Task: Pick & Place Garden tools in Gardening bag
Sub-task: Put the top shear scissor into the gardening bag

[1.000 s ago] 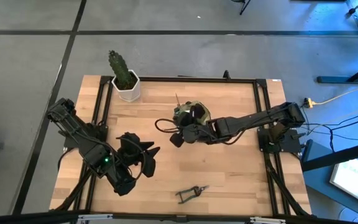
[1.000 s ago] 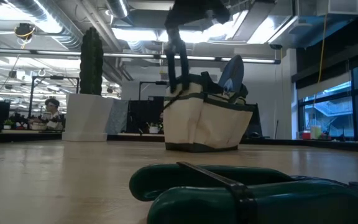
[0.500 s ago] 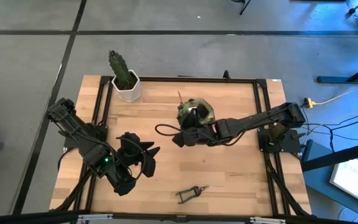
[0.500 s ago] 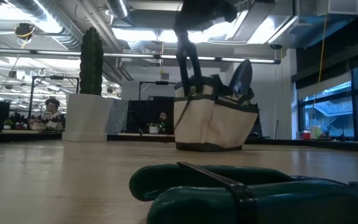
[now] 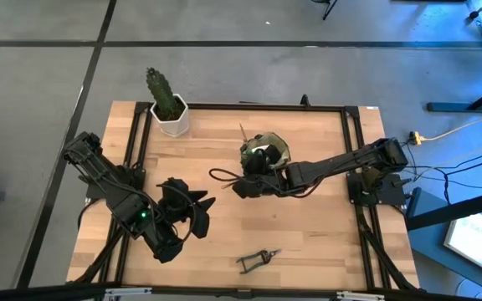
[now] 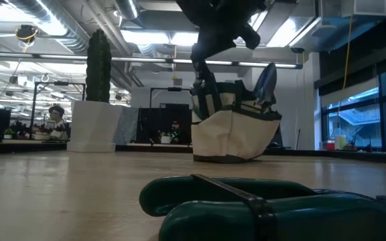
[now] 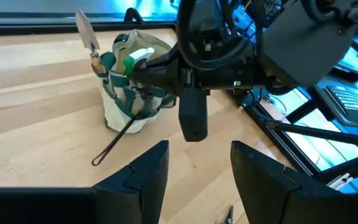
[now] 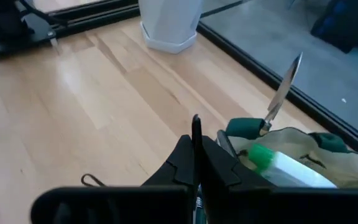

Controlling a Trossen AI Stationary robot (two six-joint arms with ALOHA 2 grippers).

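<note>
Right gripper (image 8: 194,163) is pinched shut on the dark strap of the gardening bag (image 5: 266,154), at mid-table beside the tilting bag. Left gripper (image 7: 194,163) waits half-open and empty near the front left, and pruning shears (image 5: 257,259) lie on the table (image 5: 325,234) by the front edge.

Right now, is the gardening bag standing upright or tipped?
Tipped. In the low view the gardening bag leans with one end of its base lifted off the table, while the right gripper, fingers shut, holds its strap.

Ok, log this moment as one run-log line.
right gripper: shut on bag strap | gardening bag: tilted | left gripper: open, waiting | pruning shears: on table
</note>
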